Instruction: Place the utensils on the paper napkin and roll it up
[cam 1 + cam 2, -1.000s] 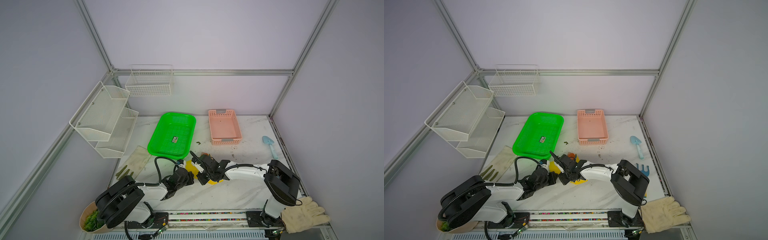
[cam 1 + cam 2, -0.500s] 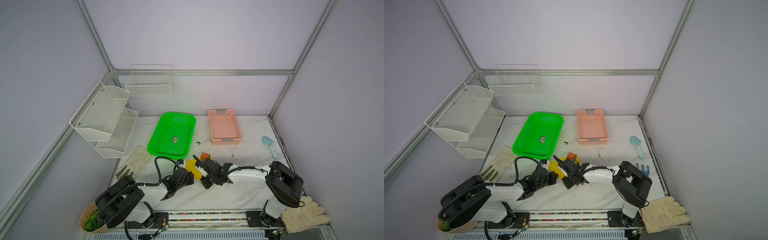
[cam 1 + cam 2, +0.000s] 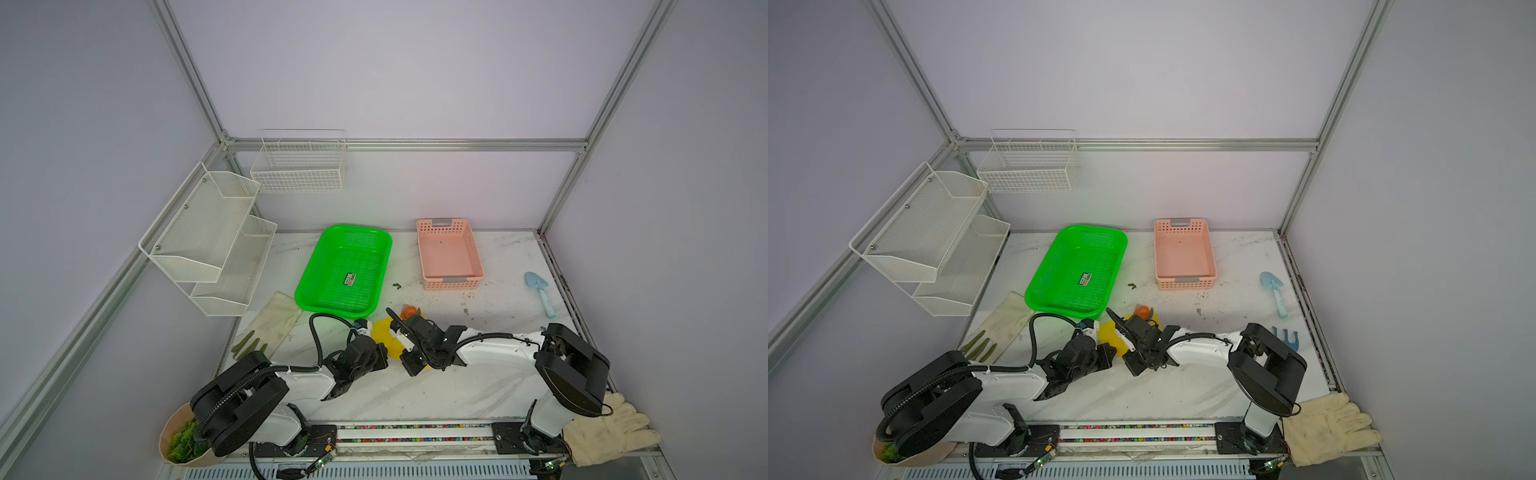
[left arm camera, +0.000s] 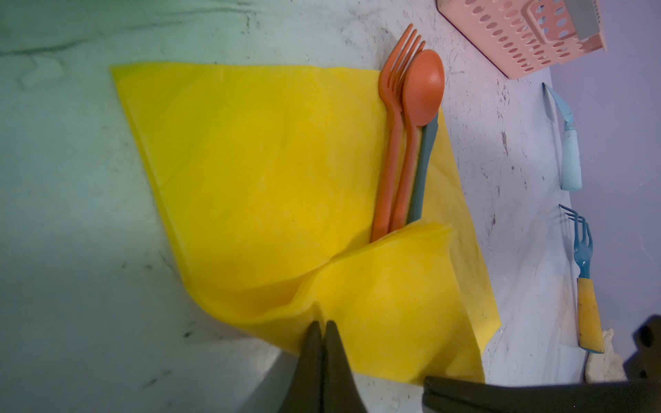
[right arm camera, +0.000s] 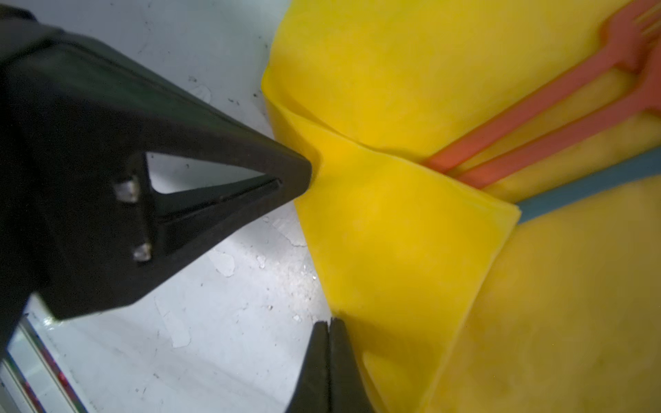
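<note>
The yellow paper napkin (image 4: 272, 171) lies flat on the marble table (image 3: 415, 395). An orange fork (image 4: 390, 107), an orange spoon (image 4: 424, 85) and a teal piece (image 4: 424, 168) lie side by side along one of its edges. One corner is folded over their handles (image 5: 400, 221). My left gripper (image 4: 321, 324) is shut, pinching a puckered ridge of that fold. My right gripper (image 5: 329, 321) is shut with its tips at the flap's edge; I see no paper between them. In both top views the two grippers meet at the napkin's (image 3: 384, 332) near side.
A green basket (image 3: 384, 249) and a pink basket (image 3: 453, 283) stand behind the napkin. A light blue shovel (image 3: 540, 291) and a blue rake with a yellow handle (image 4: 586, 311) lie to the right. Cream gloves lie at the front right (image 3: 611, 432) and left (image 3: 274, 320). White wire racks (image 3: 208, 232) hang on the left.
My right gripper has moved slightly toward the table's front edge, staying at the napkin. The left arm has stayed where it was.
</note>
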You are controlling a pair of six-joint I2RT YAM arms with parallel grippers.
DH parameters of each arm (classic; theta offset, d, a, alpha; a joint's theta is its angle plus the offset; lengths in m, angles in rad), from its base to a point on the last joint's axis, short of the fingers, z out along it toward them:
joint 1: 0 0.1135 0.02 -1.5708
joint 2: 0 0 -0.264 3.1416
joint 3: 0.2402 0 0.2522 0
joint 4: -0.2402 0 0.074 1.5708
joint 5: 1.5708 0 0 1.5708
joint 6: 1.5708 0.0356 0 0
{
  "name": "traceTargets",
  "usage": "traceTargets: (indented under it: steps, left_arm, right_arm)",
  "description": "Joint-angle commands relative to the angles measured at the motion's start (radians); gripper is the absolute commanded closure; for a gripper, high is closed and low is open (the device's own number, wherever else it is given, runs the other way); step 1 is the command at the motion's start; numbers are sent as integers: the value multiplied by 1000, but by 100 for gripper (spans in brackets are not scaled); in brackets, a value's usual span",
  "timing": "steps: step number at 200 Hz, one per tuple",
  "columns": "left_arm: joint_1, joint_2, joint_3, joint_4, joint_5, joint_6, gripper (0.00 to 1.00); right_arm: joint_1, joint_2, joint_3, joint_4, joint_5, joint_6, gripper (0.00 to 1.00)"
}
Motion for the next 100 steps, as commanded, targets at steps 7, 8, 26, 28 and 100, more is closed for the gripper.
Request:
traceTargets:
  steps: [7, 8, 26, 28, 100]
  left_arm:
    - [8, 1, 50, -36, -7, 29, 100]
    - [9, 1, 51, -37, -7, 29, 100]
    - [8, 1, 53, -41, -9, 32, 100]
    - [8, 1, 54, -41, -9, 32, 100]
    - [8, 5, 63, -47, -7, 35, 100]
  right_arm:
    - [5, 31, -21, 14, 21, 0, 100]
    - [5, 32, -21, 14, 21, 0, 100]
    - [5, 33, -19, 12, 19, 0, 100]
    - [5, 33, -18, 12, 19, 0, 100]
    - [1, -41, 12, -8, 7, 12, 100]
